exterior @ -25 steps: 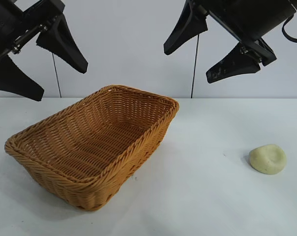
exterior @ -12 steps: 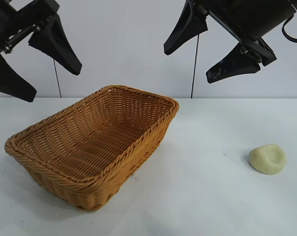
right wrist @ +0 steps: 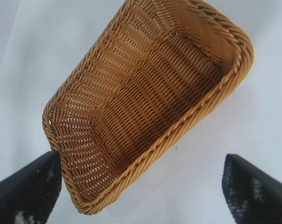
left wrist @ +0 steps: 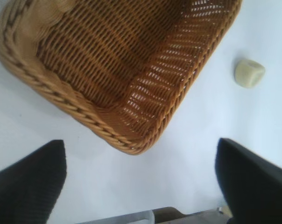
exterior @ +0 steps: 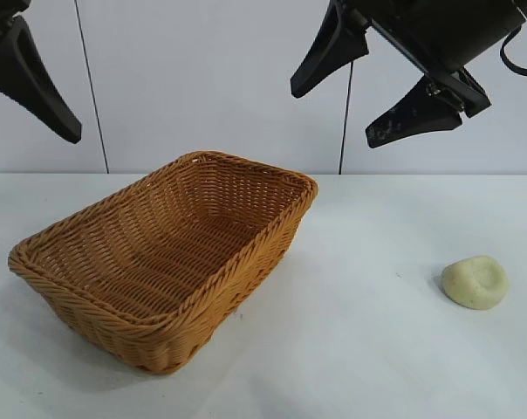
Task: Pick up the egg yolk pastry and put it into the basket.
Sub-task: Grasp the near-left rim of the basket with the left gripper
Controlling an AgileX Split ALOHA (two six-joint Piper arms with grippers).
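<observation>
— Since the earlier frame our left gripper (left wrist: 141, 179) has pulled away toward the upper left corner of the exterior view, so only one dark finger (exterior: 32, 83) of it shows there now. Our right gripper (exterior: 368, 92) hangs where it was, and neither the pastry nor the basket has shifted.

— Where do we find the egg yolk pastry (exterior: 475, 282)?

— It sits on the white table (exterior: 359, 349), off to the right side in the exterior view, well apart from the basket (exterior: 159, 340). We see the shallow dent on its top. Nothing touches it. Bare tabletop lies between it and the basket, so nothing stands in the way.

— And our grippers?

— Both have their jaws spread wide and hold nothing. Our right one hangs high above the table, over the stretch between the basket's far corner and the pastry. Its wrist view looks down on the basket, not the pastry. Our left wrist view catches the basket's corner (left wrist: 131, 144) and the pastry (left wrist: 249, 73) farther off.

— What is in the basket?

— Only its own woven floor (right wrist: 150, 107); we see nothing lying inside. It rests flat on the table, left of centre, one corner toward the camera. Behind the table we see a pale panelled wall (exterior: 211, 78).
</observation>
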